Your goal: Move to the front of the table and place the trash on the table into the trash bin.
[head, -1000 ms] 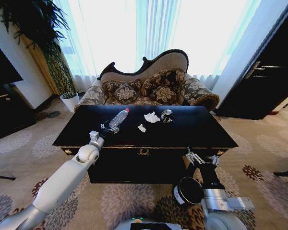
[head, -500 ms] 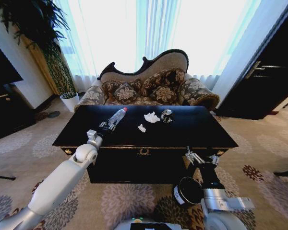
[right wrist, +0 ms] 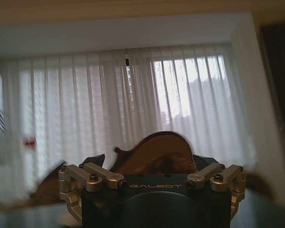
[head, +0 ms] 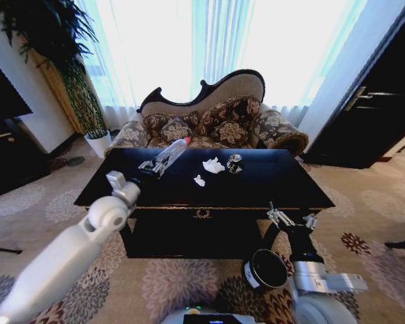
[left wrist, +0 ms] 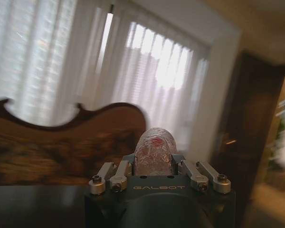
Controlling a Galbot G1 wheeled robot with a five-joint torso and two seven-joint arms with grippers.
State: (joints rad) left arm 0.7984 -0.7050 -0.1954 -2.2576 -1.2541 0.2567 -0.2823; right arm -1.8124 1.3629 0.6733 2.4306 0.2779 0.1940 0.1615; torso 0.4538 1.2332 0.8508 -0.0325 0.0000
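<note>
Two tissue wads (head: 213, 165), one cup (head: 234, 163), one gripped bottle (head: 171, 154).

only readable text is "galbot", pale letters on the dark housing of my left gripper (left wrist: 154, 164) in the left wrist view, just under the clear plastic bottle (left wrist: 154, 149) clamped between its fingers. same "galbot" word on the dark housing of my right gripper (right wrist: 152, 168) in the right wrist view. trash bin (head: 264, 268) in the head view has a white label on its side, print too small to read. bottle's own marking unreadable.
</note>
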